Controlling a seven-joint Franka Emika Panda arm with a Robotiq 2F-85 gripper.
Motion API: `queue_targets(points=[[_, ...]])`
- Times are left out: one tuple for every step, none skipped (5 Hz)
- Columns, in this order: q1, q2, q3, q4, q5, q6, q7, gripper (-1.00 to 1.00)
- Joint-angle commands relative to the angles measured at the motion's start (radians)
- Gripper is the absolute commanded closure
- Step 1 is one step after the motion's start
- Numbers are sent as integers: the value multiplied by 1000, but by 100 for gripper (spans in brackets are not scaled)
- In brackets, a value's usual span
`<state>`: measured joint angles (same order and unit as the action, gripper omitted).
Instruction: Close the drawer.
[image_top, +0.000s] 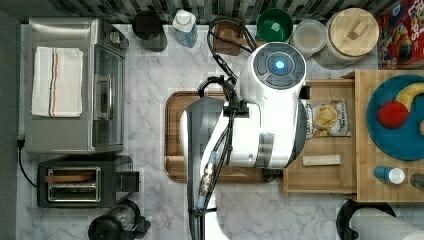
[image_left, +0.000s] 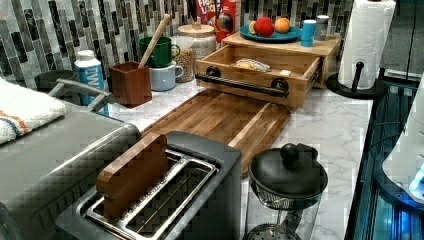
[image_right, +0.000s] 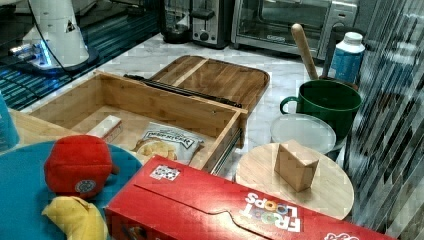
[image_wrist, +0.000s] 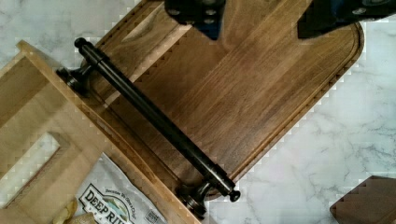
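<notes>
We find the drawer (image_left: 260, 67) pulled well out from under the light wooden top (image_left: 280, 45), toward the dark cutting board (image_left: 220, 117) on the marble table (image_left: 330, 130). It is a stiff bamboo box, light in itself and lightly loaded, so we judge it will slide on its side runners with a modest, even shove. The black bar handle (image_wrist: 154, 116) across its front is hard, round and probably a little slick; we would press flat against the bar's middle or the front panel behind it, since a push at one end could skew the drawer on its rails.

In the wrist view the gripper (image_wrist: 261, 18) hangs above the cutting board, near the handle but not touching it, its fingers (image_wrist: 201, 14) apart and holding nothing.

Counting: one drawer, one handle on two mounts. Inside lie one chip bag (image_top: 327, 117) and one small pale block (image_top: 321, 160). One cutting board sits just in front.
</notes>
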<state>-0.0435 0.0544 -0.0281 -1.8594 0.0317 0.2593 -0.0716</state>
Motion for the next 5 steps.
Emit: queue_targets(points=[[-1, 1, 0, 0, 0, 3, -13, 100], [-4, 1, 4, 0, 0, 3, -13, 100], [-4, -25, 4, -86, 68, 93, -113, -100], [27, -52, 21, -158, 62, 191, -225, -100], [53, -69, 48, -222, 59, 258, -288, -100]])
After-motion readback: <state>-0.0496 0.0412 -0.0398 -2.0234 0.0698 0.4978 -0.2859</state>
